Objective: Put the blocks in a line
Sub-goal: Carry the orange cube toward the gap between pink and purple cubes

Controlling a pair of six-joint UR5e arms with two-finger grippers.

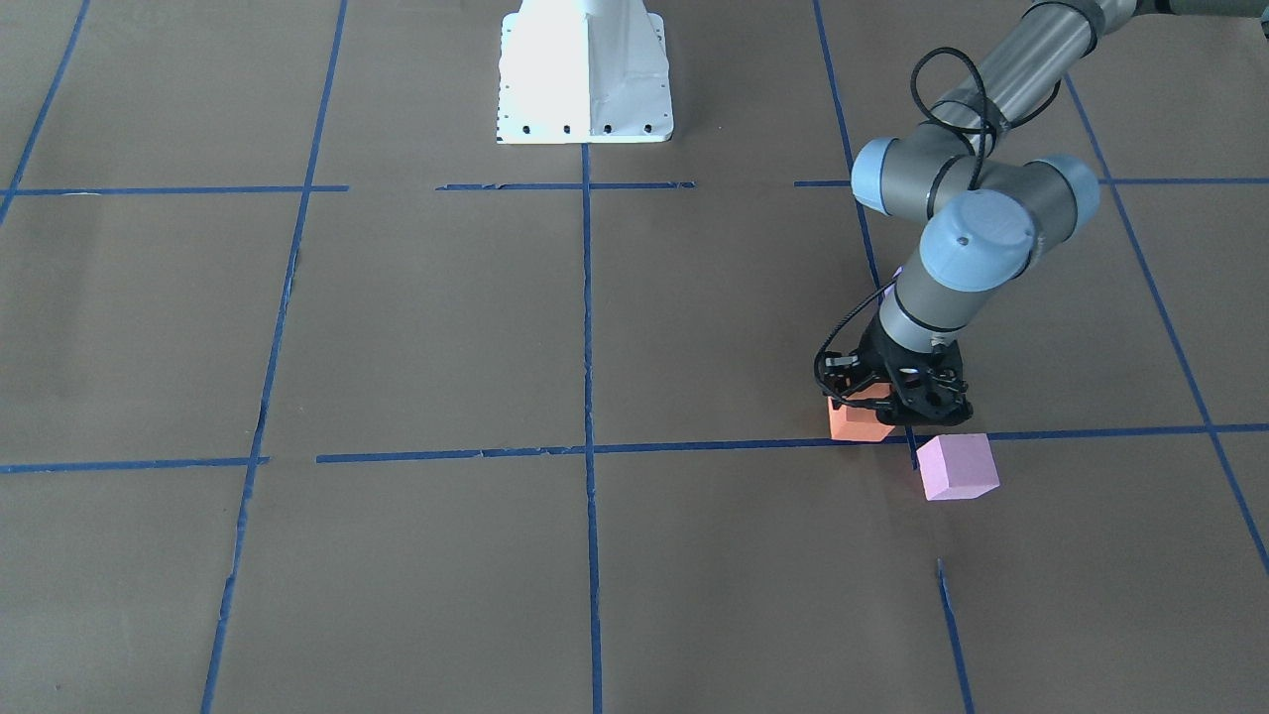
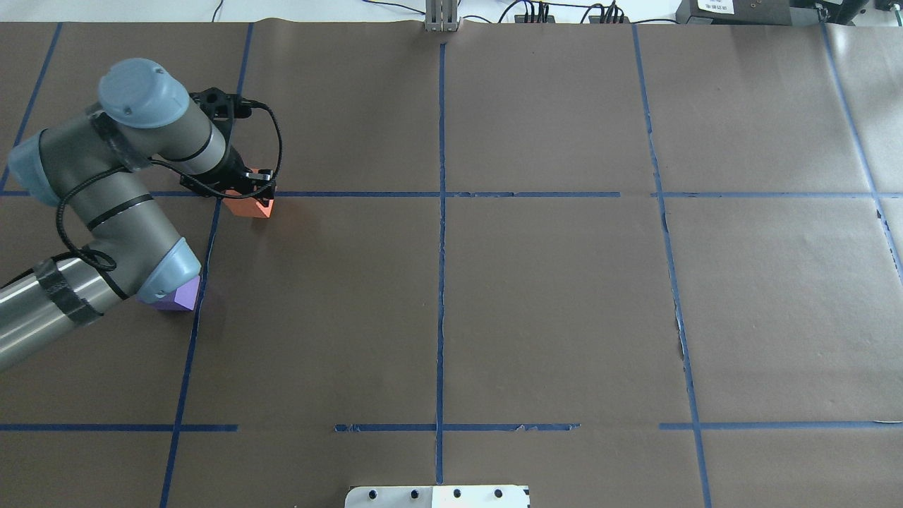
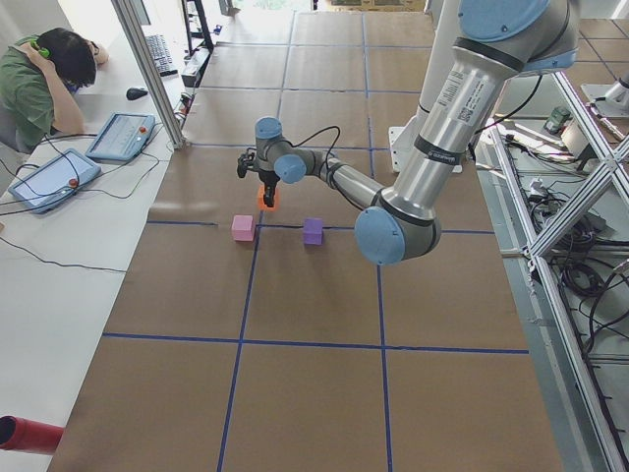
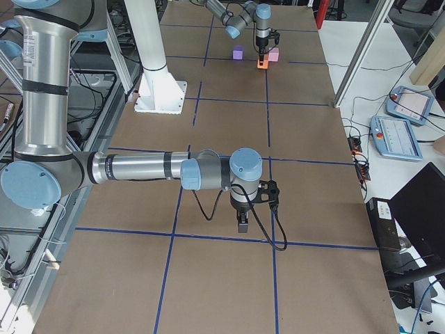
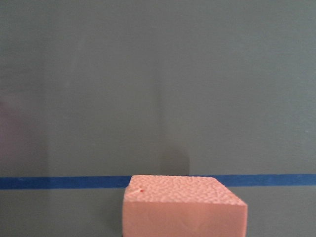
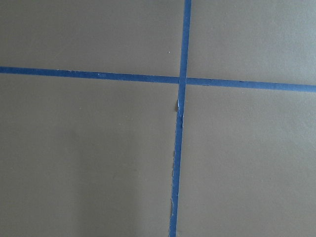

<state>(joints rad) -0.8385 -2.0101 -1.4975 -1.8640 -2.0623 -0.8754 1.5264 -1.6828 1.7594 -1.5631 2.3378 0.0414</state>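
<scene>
Left gripper (image 1: 885,405) sits low on the orange block (image 1: 858,426), clamped or released, cannot tell; pink block (image 1: 957,466) lies near; purple block (image 2: 176,296) farther off; no straight line yet, arranging apparently unfinished.

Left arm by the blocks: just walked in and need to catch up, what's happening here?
The left gripper is down on the orange block at a tape line; whether it grips is unclear. The pink block sits close by, the purple block nearer the robot. The right gripper hangs far away.
</scene>
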